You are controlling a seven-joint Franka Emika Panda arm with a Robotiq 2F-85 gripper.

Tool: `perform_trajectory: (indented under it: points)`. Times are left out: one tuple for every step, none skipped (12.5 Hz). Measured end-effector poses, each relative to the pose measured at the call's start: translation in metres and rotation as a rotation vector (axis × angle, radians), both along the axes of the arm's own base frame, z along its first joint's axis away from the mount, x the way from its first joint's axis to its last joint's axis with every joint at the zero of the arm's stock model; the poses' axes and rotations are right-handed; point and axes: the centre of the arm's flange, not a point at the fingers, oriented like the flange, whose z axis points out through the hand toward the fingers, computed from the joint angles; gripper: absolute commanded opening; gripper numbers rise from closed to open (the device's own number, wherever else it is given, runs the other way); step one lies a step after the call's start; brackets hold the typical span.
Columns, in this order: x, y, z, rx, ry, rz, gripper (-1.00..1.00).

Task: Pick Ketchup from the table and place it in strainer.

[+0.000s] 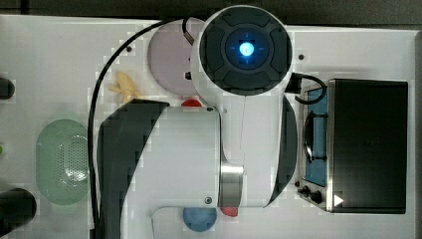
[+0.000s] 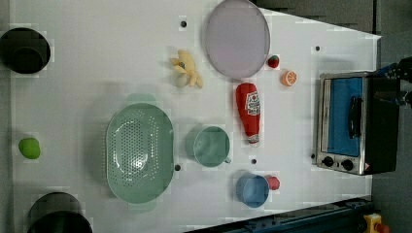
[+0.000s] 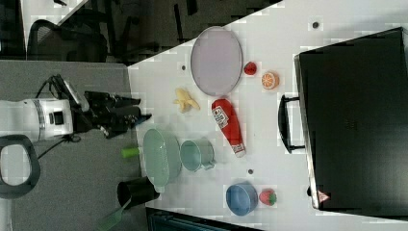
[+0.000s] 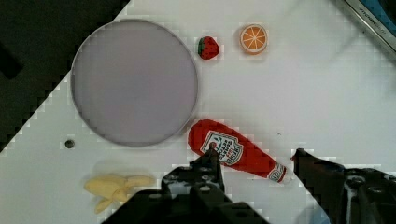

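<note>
The Ketchup (image 2: 248, 118) is a bright red bottle with a white label, lying flat on the white table between the grey plate and the green mug. In the wrist view the Ketchup (image 4: 236, 151) lies below my gripper (image 4: 256, 150), whose two black fingers (image 4: 210, 163) stand apart on either side of its neck end, well above it. My gripper is open and holds nothing. The strainer (image 2: 140, 153), a pale mint-green oval basket with a perforated bottom, sits empty at the mug's far side from the bottle. In the right view my gripper (image 3: 140, 109) hangs high above the table.
Around the bottle stand a green mug (image 2: 210, 145), a grey plate (image 2: 237, 39), a banana (image 2: 186, 69), a strawberry (image 2: 273, 61) and an orange slice (image 2: 288, 77). A toaster oven (image 2: 347, 121) stands at the left view's right. A blue cup (image 2: 252, 189) stands near the front edge.
</note>
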Motion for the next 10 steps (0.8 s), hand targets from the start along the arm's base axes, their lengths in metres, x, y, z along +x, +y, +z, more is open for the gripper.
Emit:
perform_trajectory:
  points:
    - [-0.022,-0.001,-0.005,-0.001,0.073,-0.004,0.58]
    - [-0.046,-0.003,-0.005,-0.002,0.125,-0.01,0.8]
    - [-0.064,-0.004,0.003,0.003,0.143,-0.017,0.99]
    - [-0.074,-0.004,0.017,0.003,0.119,-0.021,1.0]
    - [-0.076,-0.004,0.034,-0.001,0.078,-0.02,1.0]
    - [-0.075,-0.003,0.047,0.0,0.037,-0.021,1.0]
    - [-0.07,-0.003,0.054,-0.003,-0.002,-0.016,1.0]
    - [-0.065,-0.002,0.052,-0.005,-0.016,-0.001,1.0]
    - [-0.058,-0.001,0.043,-0.004,-0.009,0.019,1.0]
    - [-0.048,-0.001,0.028,-0.002,-0.001,0.047,1.0]
